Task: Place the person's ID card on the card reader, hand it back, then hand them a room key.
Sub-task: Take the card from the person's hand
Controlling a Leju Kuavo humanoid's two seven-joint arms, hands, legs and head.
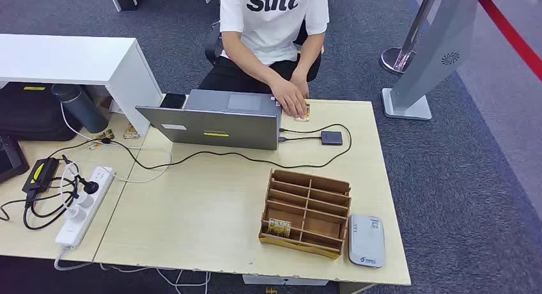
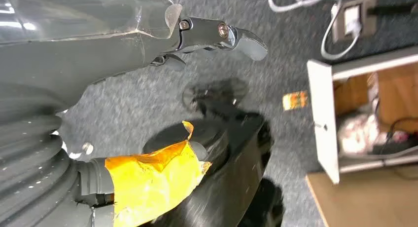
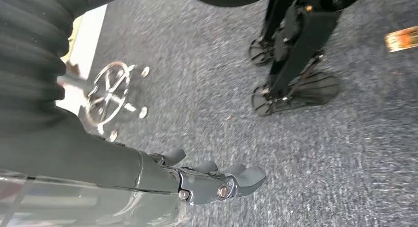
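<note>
The desk (image 1: 211, 217) is a pale wooden top, and a person in a white T-shirt (image 1: 271, 16) sits behind its far edge. An open grey laptop (image 1: 214, 118) stands at the far edge, left of the middle, with a cable running from it to a small dark card reader (image 1: 331, 138) just to its right. A white power strip (image 1: 84, 204) lies along the left edge with black plugs in it. Near the front right corner stands a brown wooden organiser (image 1: 307, 211) of many compartments; a room key (image 1: 279, 227) lies in its front left compartment, and a grey box (image 1: 366, 240) sits just beside it at the right. The person's hand (image 1: 291, 101) rests flat on the ID card (image 1: 303, 112) at the far edge, just right of the laptop and near the card reader. Both of the robot's hands hang below the desk over grey carpet, well apart from the card: the left hand (image 2: 217, 37) is released, its fingers apart and holding nothing, and the right hand (image 3: 217, 180) is likewise released, fingers loosely extended with nothing in them.
</note>
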